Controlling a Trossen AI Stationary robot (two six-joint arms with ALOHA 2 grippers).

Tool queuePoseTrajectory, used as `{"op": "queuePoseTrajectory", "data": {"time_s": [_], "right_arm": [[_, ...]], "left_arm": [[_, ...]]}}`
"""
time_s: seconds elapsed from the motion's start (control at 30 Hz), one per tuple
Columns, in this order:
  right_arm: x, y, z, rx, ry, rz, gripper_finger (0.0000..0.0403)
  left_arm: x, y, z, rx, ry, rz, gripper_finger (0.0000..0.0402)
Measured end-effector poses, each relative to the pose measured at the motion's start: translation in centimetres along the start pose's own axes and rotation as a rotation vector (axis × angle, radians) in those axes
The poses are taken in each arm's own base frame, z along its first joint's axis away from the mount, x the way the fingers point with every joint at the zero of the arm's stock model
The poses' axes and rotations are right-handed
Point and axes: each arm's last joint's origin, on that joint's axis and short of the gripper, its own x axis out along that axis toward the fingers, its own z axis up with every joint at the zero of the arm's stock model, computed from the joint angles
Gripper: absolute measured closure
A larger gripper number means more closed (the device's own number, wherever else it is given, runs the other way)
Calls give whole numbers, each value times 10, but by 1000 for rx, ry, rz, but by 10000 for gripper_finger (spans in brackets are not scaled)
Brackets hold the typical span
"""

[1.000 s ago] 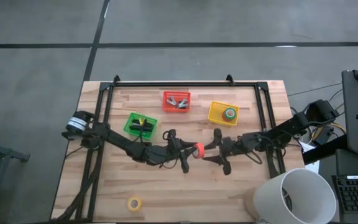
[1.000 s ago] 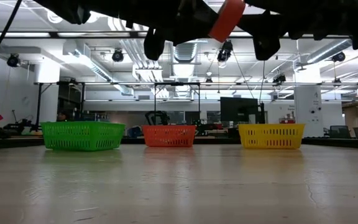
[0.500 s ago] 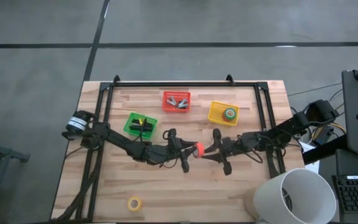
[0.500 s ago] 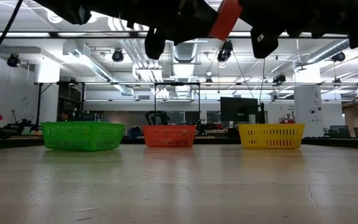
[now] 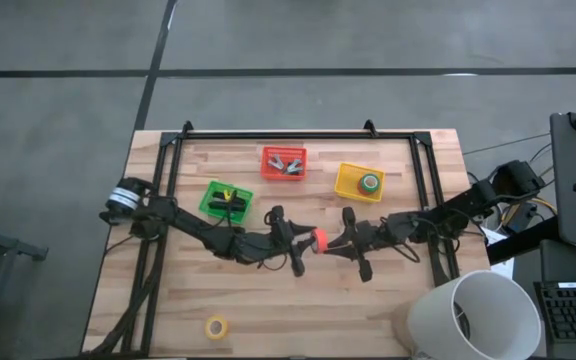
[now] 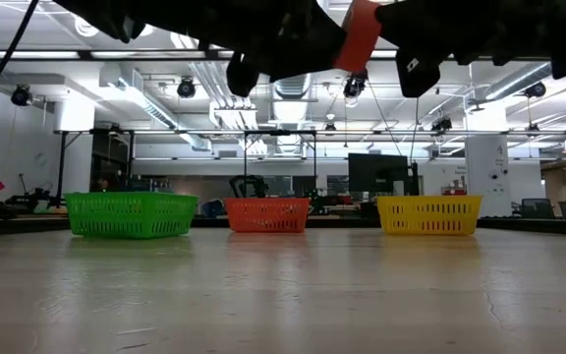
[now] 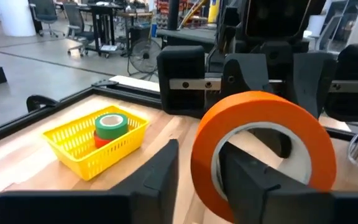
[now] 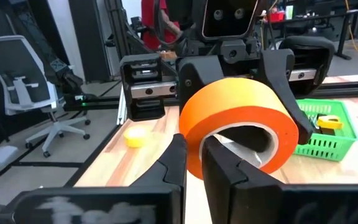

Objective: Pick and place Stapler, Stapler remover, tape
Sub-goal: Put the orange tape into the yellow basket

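An orange tape roll [image 5: 319,240] hangs above the table's middle between my two grippers. My right gripper [image 5: 336,243] comes from the right and is shut on it. My left gripper [image 5: 303,245] comes from the left and stands open: one finger [image 7: 244,180] reaches into the roll's hole, the other [image 7: 163,177] stands outside with a gap. A green basket [image 5: 226,201] holds the black stapler [image 5: 230,205]. In the red basket [image 5: 284,162] lie silvery stapler removers. The yellow basket [image 5: 359,182] holds a green tape roll [image 7: 111,125] stacked on a red one. My left gripper has one finger in the roll's hole [image 7: 253,146]; whether it still touches the roll I cannot tell. My right gripper pinches the roll's wall [image 8: 194,158], one finger inside the hole and one outside. The fingers come level from the table's right. The roll [image 6: 360,31] is lifted clear, on edge and tilted.
A yellow tape roll [image 5: 216,326] lies flat near the table's front edge. A black frame [image 5: 298,134] runs along the far and side edges. A white bucket [image 5: 473,315] stands off the front right corner. The three baskets stand in a row behind the grippers.
My right gripper has shut on the roll's wall. My left gripper has opened, leaving a gap beside the roll. Both arms have kept their places, and the roll has stayed lifted between them.
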Motion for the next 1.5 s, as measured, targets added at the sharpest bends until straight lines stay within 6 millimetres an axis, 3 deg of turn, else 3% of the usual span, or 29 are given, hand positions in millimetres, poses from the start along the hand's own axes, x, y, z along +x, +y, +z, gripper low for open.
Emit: {"op": "queuePoseTrajectory", "data": {"time_s": [0.27, 0.67, 0.8, 1.17, 1.5], "right_arm": [[0, -6, -1, 22, 16, -25, 379], [-5, -24, -5, 110, 124, -164, 380], [-9, -31, -3, 137, 179, -277, 380], [-19, -58, 16, 89, 406, -926, 378], [-27, -104, 13, 233, 495, -1041, 368]], "left_arm": [[-4, -3, 0, -20, 19, -18, 218], [-17, 2, -1, 113, 174, 39, 215], [-25, 7, 2, 122, 229, 84, 215], [-34, 0, -2, 97, 263, 68, 216], [-40, -5, -6, 85, 271, 53, 216]]}}
